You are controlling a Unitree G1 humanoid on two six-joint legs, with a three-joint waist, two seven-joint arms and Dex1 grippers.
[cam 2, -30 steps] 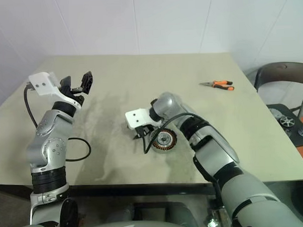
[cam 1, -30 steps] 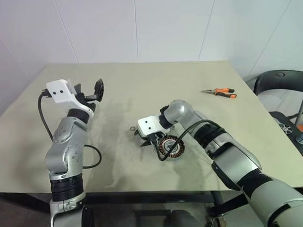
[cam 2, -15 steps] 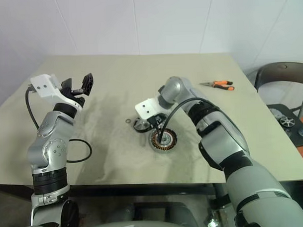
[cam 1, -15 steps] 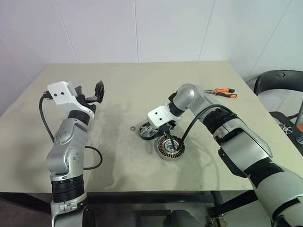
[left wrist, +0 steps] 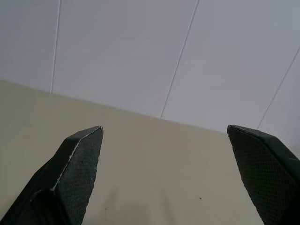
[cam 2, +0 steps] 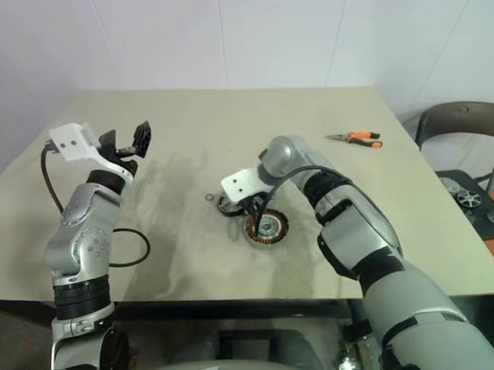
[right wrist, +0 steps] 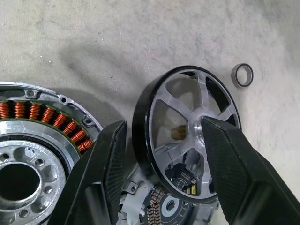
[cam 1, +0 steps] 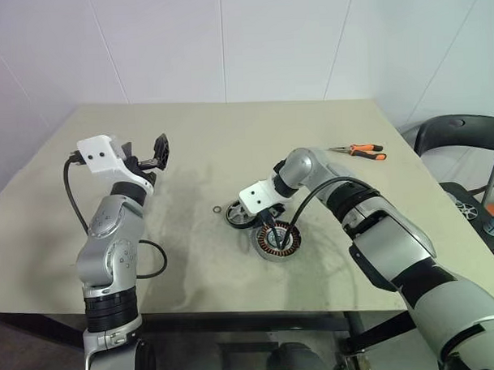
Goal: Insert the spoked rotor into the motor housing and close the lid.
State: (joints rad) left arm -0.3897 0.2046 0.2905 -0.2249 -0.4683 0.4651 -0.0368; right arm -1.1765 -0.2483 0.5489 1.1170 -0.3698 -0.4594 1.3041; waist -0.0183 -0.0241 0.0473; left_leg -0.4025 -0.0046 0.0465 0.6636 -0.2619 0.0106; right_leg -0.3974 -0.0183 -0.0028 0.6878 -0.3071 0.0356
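The spoked rotor (right wrist: pixel 173 108), a dark-rimmed wheel with silver spokes, stands tilted just left of the motor housing (cam 1: pixel 277 240). My right gripper (right wrist: pixel 163 122) is part open around it, one finger outside the rim and the other on the hub. The housing lies flat on the table, and its copper coils (right wrist: pixel 56 122) show. Under the rotor lies the grey lid (right wrist: pixel 159 208), mostly hidden. My left gripper (cam 1: pixel 159 149) is raised over the table's left side, open with nothing between its fingers (left wrist: pixel 77 164).
A tiny metal ring (cam 1: pixel 217 209) lies on the table left of the rotor. Orange-handled pliers (cam 1: pixel 358 150) rest at the far right. A black chair (cam 1: pixel 464 137) stands beyond the table's right edge. A black cable (cam 1: pixel 152 257) loops by my left arm.
My right gripper has shifted a little right. The rotor, hidden under it a second ago, now shows tilted beside the housing. The left arm stayed still.
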